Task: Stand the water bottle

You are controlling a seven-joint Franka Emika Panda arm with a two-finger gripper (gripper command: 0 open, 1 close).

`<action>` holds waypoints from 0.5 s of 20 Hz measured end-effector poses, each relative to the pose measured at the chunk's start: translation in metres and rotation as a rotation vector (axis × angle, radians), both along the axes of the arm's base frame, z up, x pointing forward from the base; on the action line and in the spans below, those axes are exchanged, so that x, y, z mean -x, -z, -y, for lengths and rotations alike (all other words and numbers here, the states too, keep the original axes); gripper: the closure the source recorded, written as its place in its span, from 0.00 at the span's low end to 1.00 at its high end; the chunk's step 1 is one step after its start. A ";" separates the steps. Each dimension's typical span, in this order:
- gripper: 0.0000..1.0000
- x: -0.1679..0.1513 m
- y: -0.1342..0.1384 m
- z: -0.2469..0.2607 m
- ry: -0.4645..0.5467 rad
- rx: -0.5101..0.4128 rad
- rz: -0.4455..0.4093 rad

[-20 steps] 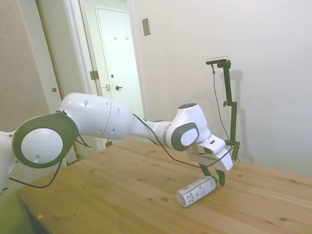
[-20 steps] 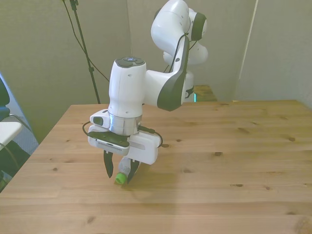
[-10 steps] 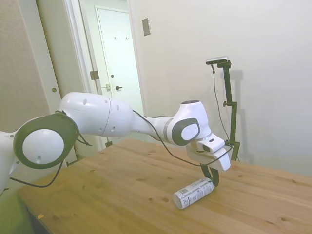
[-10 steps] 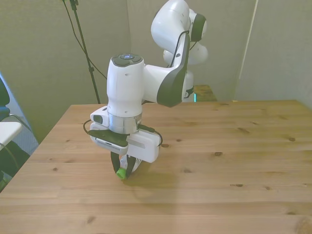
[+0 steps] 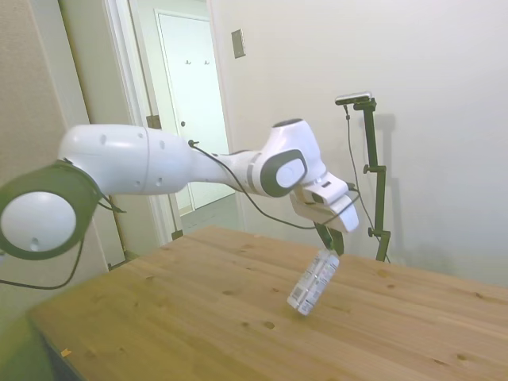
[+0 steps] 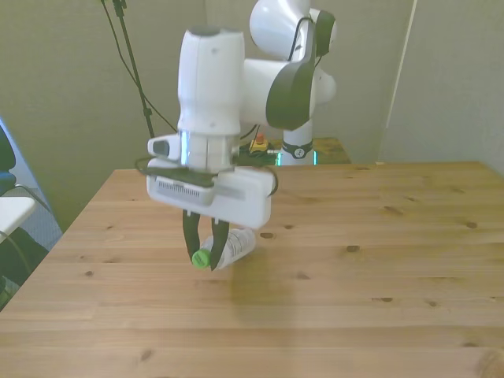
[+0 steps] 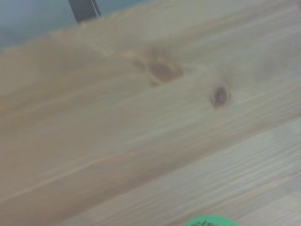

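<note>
Hanging from your white arm's two-finger gripper (image 5: pixel 325 240) (image 6: pixel 206 245), the small clear plastic water bottle with the white printed label (image 5: pixel 313 281) (image 6: pixel 231 247) is held by its neck, just under the bright green screw cap (image 6: pixel 202 258) (image 7: pixel 210 221). You can see in the front view that the dark fingers (image 6: pixel 189 236) are clamped on either side of the cap end. In the side view the bottle tilts steeply, cap end up and base down, and its base looks to be at or just above the wooden table (image 5: pixel 198 309) (image 6: pixel 378 260) (image 7: pixel 117 132); you cannot tell from these views whether it touches. From the wrist camera you get only blurred wood grain with two dark knots and a sliver of the green cap.
</note>
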State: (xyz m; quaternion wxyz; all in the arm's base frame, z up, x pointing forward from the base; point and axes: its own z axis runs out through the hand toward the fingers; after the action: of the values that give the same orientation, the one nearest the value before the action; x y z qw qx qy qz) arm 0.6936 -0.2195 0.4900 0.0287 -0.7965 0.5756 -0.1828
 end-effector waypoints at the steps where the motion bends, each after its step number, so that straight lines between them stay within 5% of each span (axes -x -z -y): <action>1: 1.00 0.005 -0.016 -0.012 0.009 0.002 0.045; 5: 1.00 0.026 -0.056 -0.071 0.032 0.117 0.225; 10: 1.00 0.068 -0.028 -0.127 0.021 0.247 0.303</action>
State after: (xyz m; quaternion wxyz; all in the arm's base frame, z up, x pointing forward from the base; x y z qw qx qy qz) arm 0.6260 -0.0920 0.5183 0.0151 -0.7514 0.5460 -0.3702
